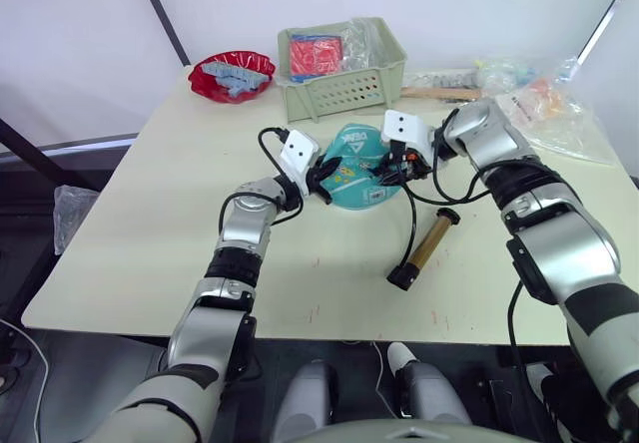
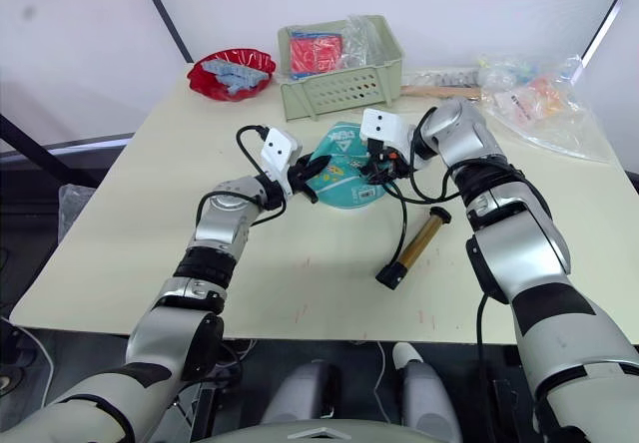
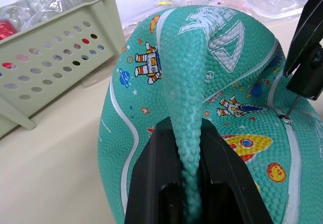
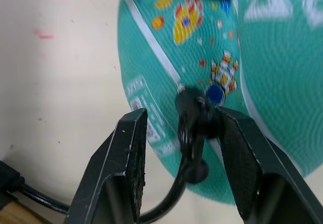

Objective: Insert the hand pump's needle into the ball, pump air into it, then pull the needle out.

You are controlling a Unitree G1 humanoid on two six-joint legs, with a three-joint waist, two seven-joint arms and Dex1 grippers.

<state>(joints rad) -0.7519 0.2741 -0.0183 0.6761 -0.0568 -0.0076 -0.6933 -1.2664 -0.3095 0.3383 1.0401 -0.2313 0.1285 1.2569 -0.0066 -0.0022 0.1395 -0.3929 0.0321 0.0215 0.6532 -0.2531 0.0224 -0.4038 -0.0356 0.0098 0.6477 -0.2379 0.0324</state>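
At the worktop's (image 1: 150, 214) middle, the left tool (image 3: 189, 183) is pinching a fold of the limp ball (image 1: 356, 169); the right tool (image 4: 181, 138), jaws spread, is bracketing the needle (image 3: 291, 104), which could bend if the ball shifts.

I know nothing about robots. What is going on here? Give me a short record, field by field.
Ball: teal ball, deflated and creased, on the table
Left tool: left tool pinching a raised fold of the ball
Right tool: right tool open around the needle's black fitting
Needle: needle tip at the ball's valve
Pump: hand pump lying on the table, hose running up to the needle
Behind: green basket, red dish, plastic bags
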